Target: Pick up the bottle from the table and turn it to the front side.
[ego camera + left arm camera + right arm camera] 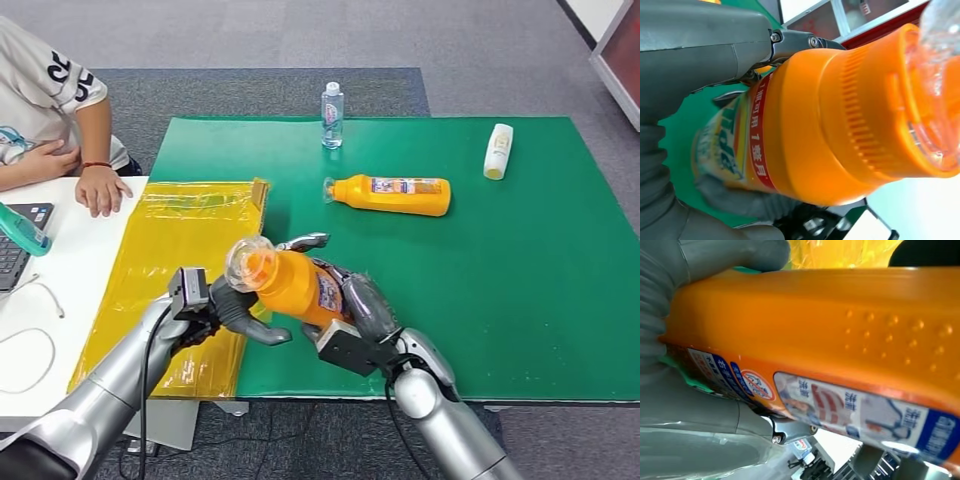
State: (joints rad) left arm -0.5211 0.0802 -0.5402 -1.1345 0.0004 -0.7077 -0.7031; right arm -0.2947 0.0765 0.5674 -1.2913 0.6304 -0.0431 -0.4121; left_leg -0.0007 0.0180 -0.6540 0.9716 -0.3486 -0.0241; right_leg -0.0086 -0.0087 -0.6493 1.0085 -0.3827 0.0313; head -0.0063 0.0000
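An orange detergent bottle (290, 285) with a clear cap is lifted above the front edge of the green mat (490, 290), cap end toward the left. My right hand (362, 305) grips its labelled body, with the thumb over it and the fingers under it in the right wrist view (810, 325). My left hand (238, 310) is open around the neck end, fingers reaching beneath it. In the left wrist view the bottle (821, 125) lies between the grey thumb (708, 55) and the blurred fingers below.
A second orange bottle (396, 194) lies on its side mid-mat. A small water bottle (331, 114) stands at the far edge, a white bottle (498, 151) at far right. A yellow sheet (173, 250) covers the left. A person (53, 110) rests a hand (102, 188) on the white table (45, 330).
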